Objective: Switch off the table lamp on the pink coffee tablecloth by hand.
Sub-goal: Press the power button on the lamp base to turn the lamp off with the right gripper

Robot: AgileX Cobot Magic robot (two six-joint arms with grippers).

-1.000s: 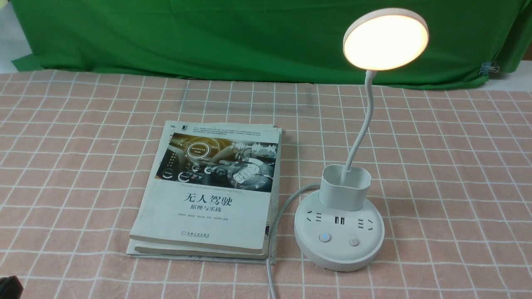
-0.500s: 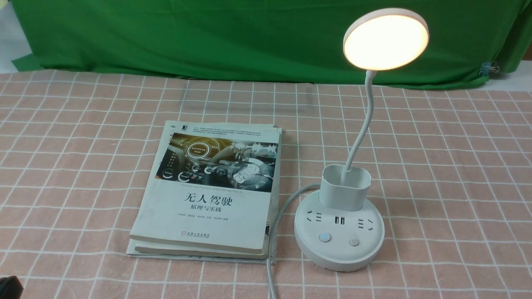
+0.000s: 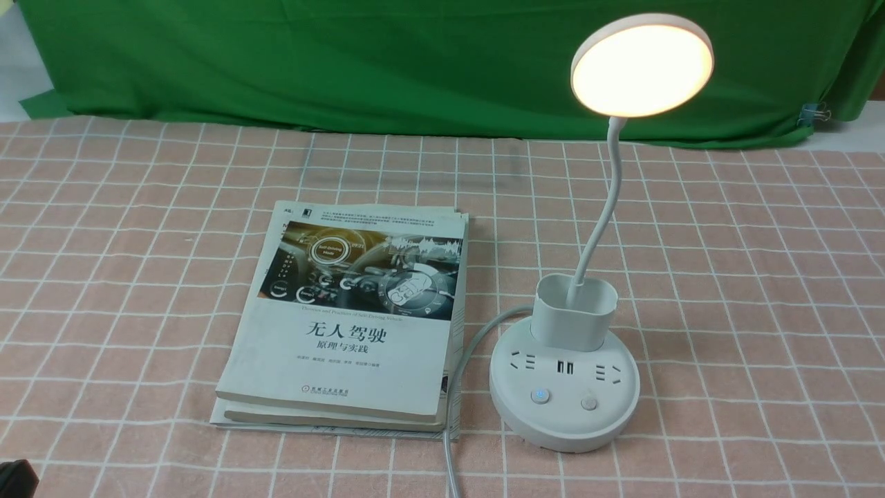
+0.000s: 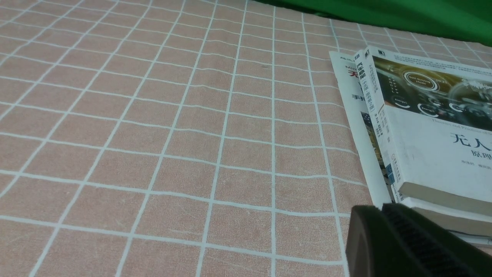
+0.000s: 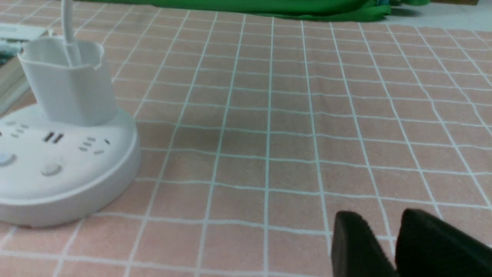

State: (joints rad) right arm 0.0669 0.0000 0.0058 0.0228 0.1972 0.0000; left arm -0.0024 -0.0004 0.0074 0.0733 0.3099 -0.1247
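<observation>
The table lamp (image 3: 564,377) is smooth white plastic, with a glowing flat disc head, a thin curved neck and a round socket base. It stands on the pink coffee tablecloth (image 3: 760,277), a soft weave with a white grid, just right of three stacked glossy books (image 3: 352,325). The ribbed black left hand (image 4: 380,209) has its fingers together. The right hand (image 5: 394,227) is partly open. Nothing has shifted since a second ago.

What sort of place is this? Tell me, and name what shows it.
Probably a staged tabletop for robot trials, dressed like a desk: a green backdrop cloth, a pink coffee tablecloth, and a lit table lamp beside stacked books.
</observation>
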